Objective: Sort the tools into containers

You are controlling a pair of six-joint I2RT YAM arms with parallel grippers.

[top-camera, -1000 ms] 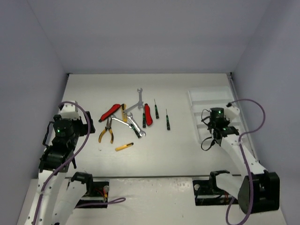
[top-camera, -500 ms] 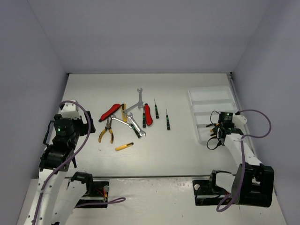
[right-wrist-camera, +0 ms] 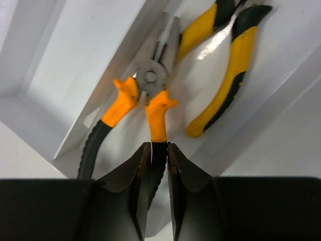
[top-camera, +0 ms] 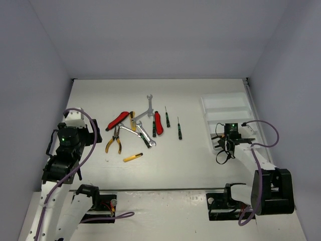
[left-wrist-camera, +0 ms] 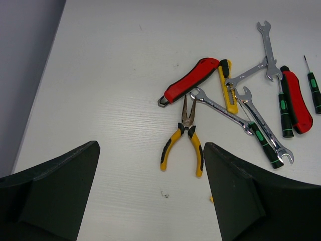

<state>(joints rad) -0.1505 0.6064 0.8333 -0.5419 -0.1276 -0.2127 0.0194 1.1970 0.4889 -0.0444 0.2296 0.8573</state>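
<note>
right wrist: my right gripper [right-wrist-camera: 159, 160] clamps orange pliers [right-wrist-camera: 145, 95] in the tray [right-wrist-camera: 45, 65] beside yellow pliers [right-wrist-camera: 225, 65], left gripper [left-wrist-camera: 150, 201] gapes empty, most tools [top-camera: 144, 134] unsorted.

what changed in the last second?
The right claw, shut on the orange-and-black-handled pliers, swung right, then back left and nearer, over the near end of the white divided plastic tray, beside yellow-and-black-handled pliers lying there. Nothing let go. The open left claw and the loose tools stayed put.
</note>
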